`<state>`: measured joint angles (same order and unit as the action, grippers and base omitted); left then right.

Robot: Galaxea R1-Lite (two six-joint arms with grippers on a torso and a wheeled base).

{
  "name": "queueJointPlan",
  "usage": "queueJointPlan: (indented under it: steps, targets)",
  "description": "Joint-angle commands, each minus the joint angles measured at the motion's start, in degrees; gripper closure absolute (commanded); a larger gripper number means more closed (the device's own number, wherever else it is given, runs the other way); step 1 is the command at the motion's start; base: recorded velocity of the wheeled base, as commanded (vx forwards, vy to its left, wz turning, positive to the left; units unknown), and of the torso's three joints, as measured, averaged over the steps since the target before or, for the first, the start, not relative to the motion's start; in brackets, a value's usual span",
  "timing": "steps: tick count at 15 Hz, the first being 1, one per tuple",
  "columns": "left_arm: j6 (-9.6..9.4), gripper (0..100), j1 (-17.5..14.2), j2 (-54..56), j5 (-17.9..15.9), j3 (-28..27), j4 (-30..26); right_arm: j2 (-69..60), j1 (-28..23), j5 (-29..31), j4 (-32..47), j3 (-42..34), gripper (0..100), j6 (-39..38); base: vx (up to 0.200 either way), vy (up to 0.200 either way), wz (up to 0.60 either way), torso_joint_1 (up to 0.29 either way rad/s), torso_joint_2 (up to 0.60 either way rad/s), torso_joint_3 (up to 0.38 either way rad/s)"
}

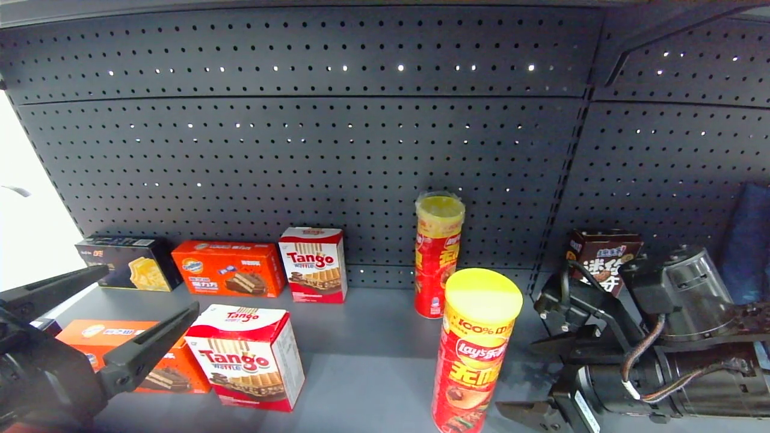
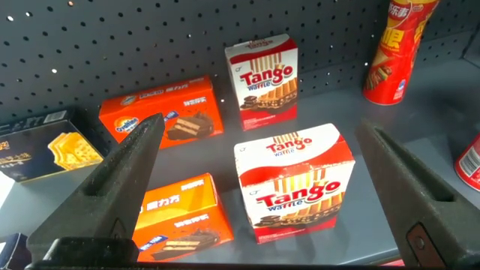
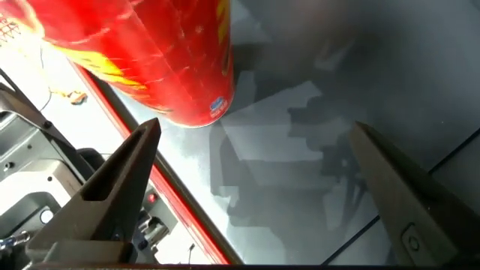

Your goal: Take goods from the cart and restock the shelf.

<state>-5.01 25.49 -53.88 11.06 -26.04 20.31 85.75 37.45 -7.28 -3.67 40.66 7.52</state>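
- As I log this shelf (image 1: 373, 367) from the head camera, its grey deck carries nine goods in front of a dark pegboard back (image 1: 301, 150).
- Front chip can (image 1: 478, 349): red with a yellow lid, upright near the shelf's front edge, right of centre.
- Rear chip can (image 1: 438, 255): same kind, upright close to the pegboard, behind the front one and slightly to its left, apart from it.
- Front wafer box (image 1: 246, 358): red and white, upright, left of the front chip can.
- Rear wafer box (image 1: 314, 264): matching, upright against the pegboard.
- Rear orange box (image 1: 228, 269): just left of the rear wafer box.
- Front orange box (image 1: 96, 332): lying flat, beside the front wafer box on its left, partly hidden behind my left arm.
- Black box (image 1: 129, 263): back row, far left.
- Brown box (image 1: 601, 252): back right, behind my right arm.
- Left end effector (image 1: 151, 288): fingers spread wide, holding nothing, hanging above the front left of the shelf, pointed toward the boxes.
- Right end effector (image 1: 515, 377): fingers wide apart, empty, low over the deck just right of the front chip can and not touching it.
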Motion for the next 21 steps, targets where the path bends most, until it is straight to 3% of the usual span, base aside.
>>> queueJointPlan:
  steps: [1, 11, 21]
  targets:
    - [0.26, 0, 0.0, -0.1, 0.0, 0.0, 0.1, 0.1, 0.1, 0.0, 0.1, -0.2, 0, 0.0, 0.000, 0.000, 0.00, 0.000, 0.00, 0.000]
    - [1.76, 0, 0.1, -0.1, 0.0, 1.0, 0.3, -0.3, 5.0, 0.5, 0.1, -1.6, 0, -0.1, 0.000, 0.000, 0.00, 0.000, 0.00, 0.000]
    - [2.02, 0, 0.0, 0.0, 0.1, 1.3, 0.4, 2.7, 4.4, 1.6, 0.0, -1.9, 0, -0.1, 0.000, 0.000, 0.00, 0.000, 0.00, 0.000]
